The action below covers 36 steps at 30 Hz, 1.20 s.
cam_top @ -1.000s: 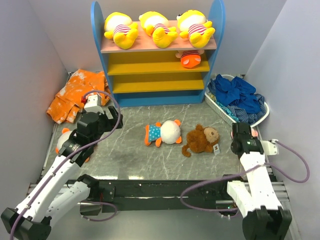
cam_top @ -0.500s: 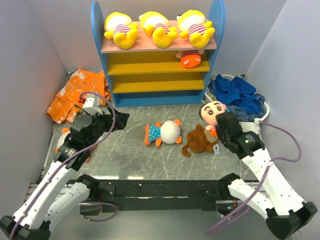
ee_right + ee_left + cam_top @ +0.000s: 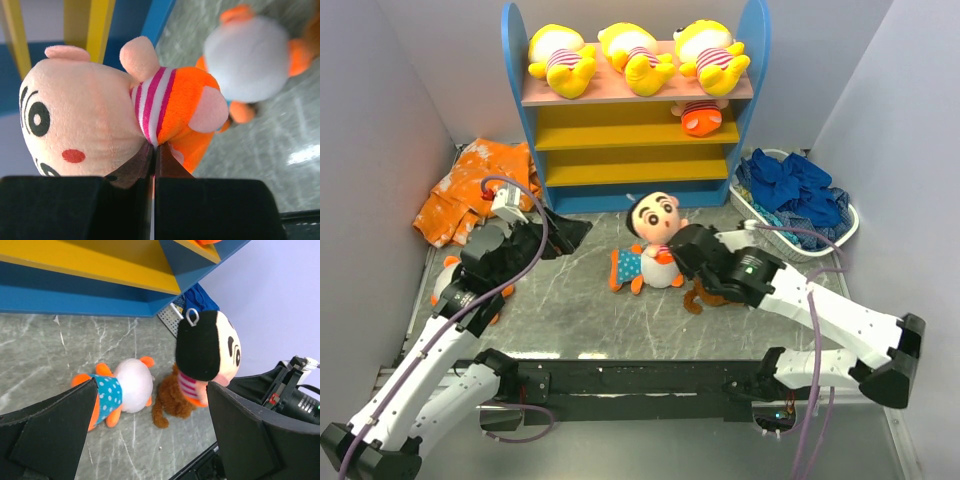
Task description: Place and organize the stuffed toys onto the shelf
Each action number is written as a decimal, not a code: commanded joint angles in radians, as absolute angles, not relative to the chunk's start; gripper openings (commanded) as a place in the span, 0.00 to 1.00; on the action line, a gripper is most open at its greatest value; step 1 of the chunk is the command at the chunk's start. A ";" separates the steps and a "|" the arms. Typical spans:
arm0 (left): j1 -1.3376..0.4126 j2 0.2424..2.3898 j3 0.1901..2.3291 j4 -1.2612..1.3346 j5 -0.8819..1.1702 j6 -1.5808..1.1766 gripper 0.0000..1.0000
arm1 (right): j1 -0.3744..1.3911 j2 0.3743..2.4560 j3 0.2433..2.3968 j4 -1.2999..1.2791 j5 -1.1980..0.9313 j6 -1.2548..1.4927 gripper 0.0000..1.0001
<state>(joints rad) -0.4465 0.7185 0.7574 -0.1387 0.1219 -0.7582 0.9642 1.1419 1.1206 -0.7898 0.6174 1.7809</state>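
The shelf [image 3: 630, 88] stands at the back with three yellow striped toys [image 3: 638, 55] on its pink top board and one orange-limbed toy [image 3: 698, 116] on the yellow board below, at the right. My right gripper [image 3: 672, 250] is shut on a black-haired doll in a pink-striped shirt [image 3: 653, 221], held in the air before the shelf's base; the right wrist view shows the fingers [image 3: 155, 148] pinching its shirt [image 3: 155, 102]. A dotted-shirt toy [image 3: 642, 266] and a brown monkey [image 3: 712, 288] lie on the table beneath. My left gripper [image 3: 556, 236] is open and empty, left of them [image 3: 150, 425].
A white basket [image 3: 750, 210] of dark blue cloths [image 3: 798, 190] stands right of the shelf. An orange-and-white cloth [image 3: 470, 185] lies at the back left. An orange and white plush [image 3: 446, 280] shows partly behind the left arm. Grey walls close both sides.
My right arm has swung from the right side to the middle, carrying the black-haired doll up before the shelf. My left gripper has edged forward and right.
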 commanded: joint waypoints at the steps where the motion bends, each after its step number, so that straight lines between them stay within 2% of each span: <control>1: -0.446 0.710 0.743 -0.038 0.152 -0.779 0.96 | 1.020 1.190 1.193 -0.706 0.693 1.838 0.00; 6: -0.446 0.715 0.727 -0.006 0.146 -0.767 0.96 | 1.075 1.207 1.186 -0.598 0.713 1.821 0.00; 14: -0.446 0.724 0.678 0.121 0.265 -0.753 0.96 | 1.097 1.272 1.232 -0.611 0.729 1.842 0.00; 25: -0.456 0.802 0.681 0.210 0.261 -0.738 0.99 | 1.126 1.402 1.359 -0.645 0.732 1.818 0.00; 28: -0.457 0.813 0.689 0.227 0.327 -0.683 0.86 | 1.129 1.387 1.315 -0.543 0.713 1.712 0.00; 29: -0.457 0.815 0.692 0.230 0.333 -0.683 0.63 | 1.129 1.382 1.302 -0.491 0.706 1.657 0.00; 31: -0.457 0.812 0.699 0.215 0.334 -0.683 0.38 | 1.127 1.359 1.250 -0.400 0.678 1.584 0.00; 32: -0.457 0.811 0.716 0.198 0.330 -0.678 0.12 | 1.126 1.350 1.229 -0.362 0.666 1.483 0.00; 33: -0.456 0.815 0.725 0.168 0.330 -0.673 0.01 | 1.126 1.327 1.186 -0.324 0.658 1.417 0.04; 36: -0.456 0.812 0.753 0.117 0.350 -0.676 0.01 | 1.126 1.258 1.074 -0.157 0.637 1.122 0.36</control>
